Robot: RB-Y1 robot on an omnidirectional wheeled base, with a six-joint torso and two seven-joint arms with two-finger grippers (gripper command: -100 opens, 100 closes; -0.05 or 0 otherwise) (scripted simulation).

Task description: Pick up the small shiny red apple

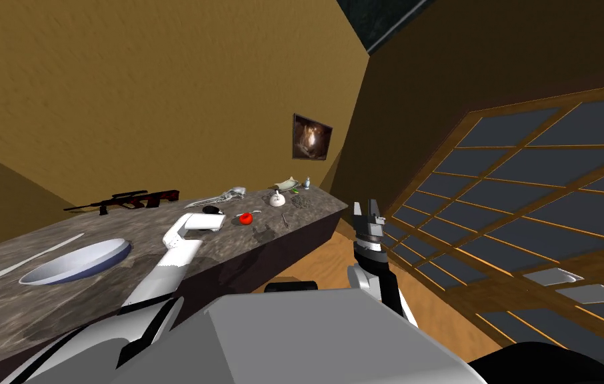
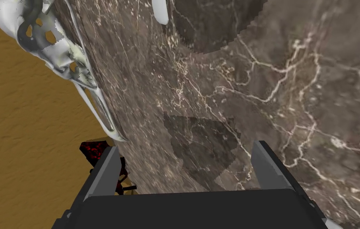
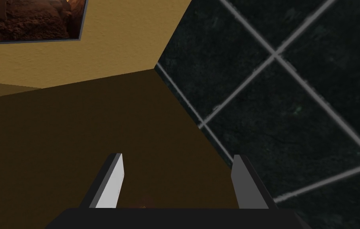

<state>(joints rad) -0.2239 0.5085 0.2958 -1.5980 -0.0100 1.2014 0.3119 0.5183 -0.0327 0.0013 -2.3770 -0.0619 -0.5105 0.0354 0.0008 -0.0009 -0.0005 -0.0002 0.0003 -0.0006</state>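
Left fingers (image 2: 105,175) stand apart over bare bench (image 2: 294,99), nothing between them. Apple (image 1: 246,218) rests on the bench near them, off to their right, not yet framed. Recommended: shift the hand right until the apple centres between the fingers, descend, then close across its widest part; roundness risks rolling. Right fingers (image 3: 111,187) open, idle off the bench.

On the marbled counter (image 1: 1,300) — a pale bowl (image 1: 77,261), a dark rifle (image 1: 127,199) (by the wall), a long-beaked skull (image 1: 219,197).
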